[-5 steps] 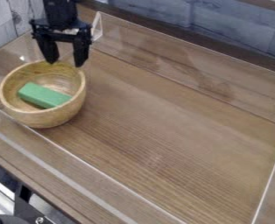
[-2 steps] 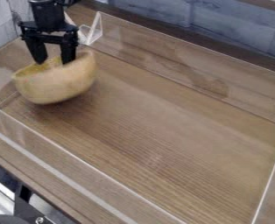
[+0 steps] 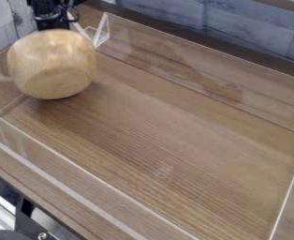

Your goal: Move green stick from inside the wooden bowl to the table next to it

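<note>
Wooden bowl point(image 3: 50, 64) tipped, hiding its inside, end effector point(image 3: 52, 25) fingertips behind it, arm cropped above

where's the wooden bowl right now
In the camera view the wooden bowl sits far left on the table, tipped so its rounded outside faces us, below the gripper.

No readable text, no labels, no brands, no numbers or signs anywhere

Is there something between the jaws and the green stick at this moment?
Yes. The round light-tan wooden bowl is tipped with its rounded outside toward the camera and hides its own inside. The green stick is not visible, and the black gripper's jaws are hidden behind the bowl's top.
</note>
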